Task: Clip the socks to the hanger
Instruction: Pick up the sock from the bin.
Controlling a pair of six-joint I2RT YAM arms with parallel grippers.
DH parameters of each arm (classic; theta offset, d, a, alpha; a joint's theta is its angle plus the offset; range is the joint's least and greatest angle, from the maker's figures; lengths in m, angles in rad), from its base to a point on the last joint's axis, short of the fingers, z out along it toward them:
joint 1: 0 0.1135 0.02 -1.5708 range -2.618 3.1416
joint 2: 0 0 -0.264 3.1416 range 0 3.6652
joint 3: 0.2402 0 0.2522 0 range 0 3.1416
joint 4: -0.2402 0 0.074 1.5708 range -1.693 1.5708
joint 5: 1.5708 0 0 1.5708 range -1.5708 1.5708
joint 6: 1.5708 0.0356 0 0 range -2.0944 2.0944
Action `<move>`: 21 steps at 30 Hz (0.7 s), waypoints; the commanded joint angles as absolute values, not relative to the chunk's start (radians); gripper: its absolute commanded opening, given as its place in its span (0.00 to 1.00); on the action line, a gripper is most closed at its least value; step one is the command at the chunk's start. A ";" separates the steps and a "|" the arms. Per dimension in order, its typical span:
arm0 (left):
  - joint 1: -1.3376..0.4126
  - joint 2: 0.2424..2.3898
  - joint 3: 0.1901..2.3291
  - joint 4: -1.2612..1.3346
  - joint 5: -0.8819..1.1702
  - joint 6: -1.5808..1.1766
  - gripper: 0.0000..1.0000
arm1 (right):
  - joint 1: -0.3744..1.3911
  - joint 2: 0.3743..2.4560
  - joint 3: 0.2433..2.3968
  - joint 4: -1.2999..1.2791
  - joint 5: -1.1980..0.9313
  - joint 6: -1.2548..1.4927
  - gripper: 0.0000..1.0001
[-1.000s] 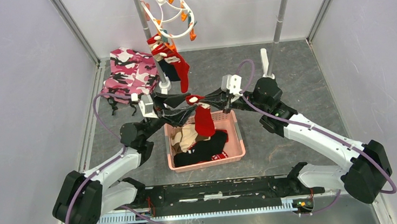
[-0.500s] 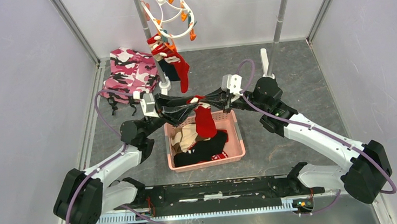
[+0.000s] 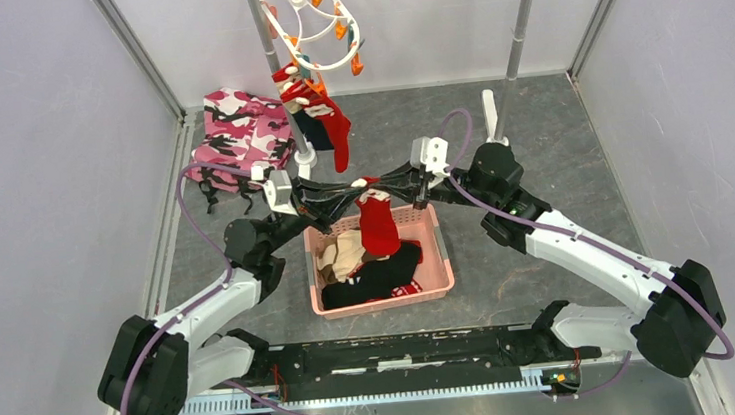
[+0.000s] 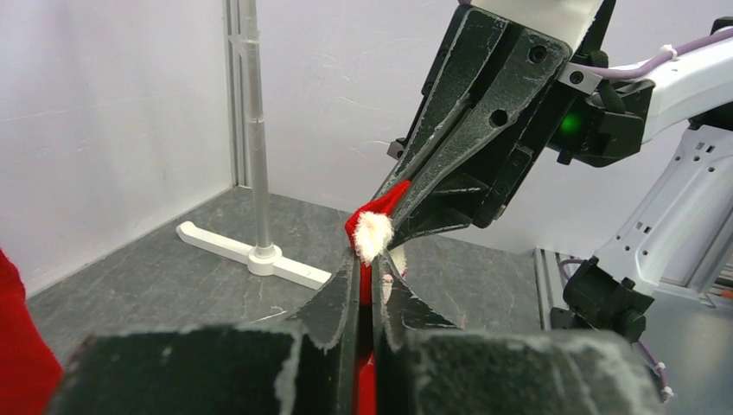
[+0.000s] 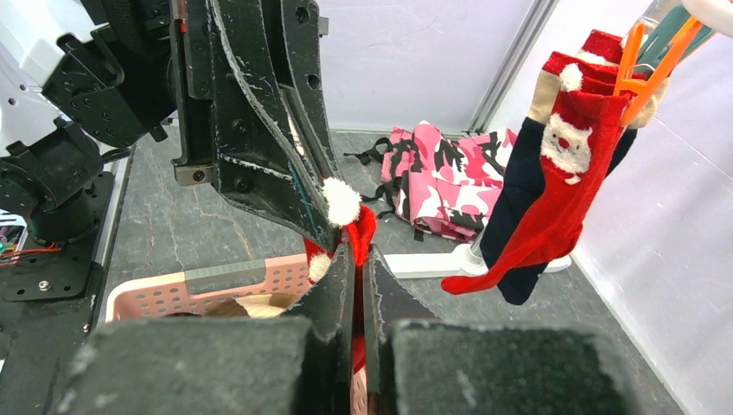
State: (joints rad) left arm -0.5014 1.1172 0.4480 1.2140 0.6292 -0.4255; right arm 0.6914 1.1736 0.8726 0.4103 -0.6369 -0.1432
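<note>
Sock (image 3: 377,225), one red, is clamped by left pincer (image 4: 367,272) and right pincer (image 5: 359,264).

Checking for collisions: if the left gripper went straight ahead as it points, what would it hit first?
Likely the right gripper, nose to nose with it across the red sock both are pinching.

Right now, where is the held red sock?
Top view: the red sock hangs mid-table, pinched between left gripper and right gripper, above the far rim of the pink basket.
</note>
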 commanded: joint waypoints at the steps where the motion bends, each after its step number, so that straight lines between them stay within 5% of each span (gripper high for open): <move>1: -0.505 1.120 0.491 1.249 0.631 -0.400 0.02 | 0.685 1.168 0.876 0.460 -0.642 -0.133 0.00; 4: -0.505 1.108 0.488 1.232 0.630 -0.377 0.02 | 0.680 1.168 0.877 0.452 -0.626 -0.136 0.08; 11: -0.505 1.019 0.482 0.994 0.582 -0.163 0.02 | 0.572 1.149 0.868 0.491 -0.622 -0.108 0.51; 21: -0.506 0.956 0.463 0.914 0.559 -0.064 0.02 | 0.466 1.355 1.097 0.548 -0.720 -0.290 0.86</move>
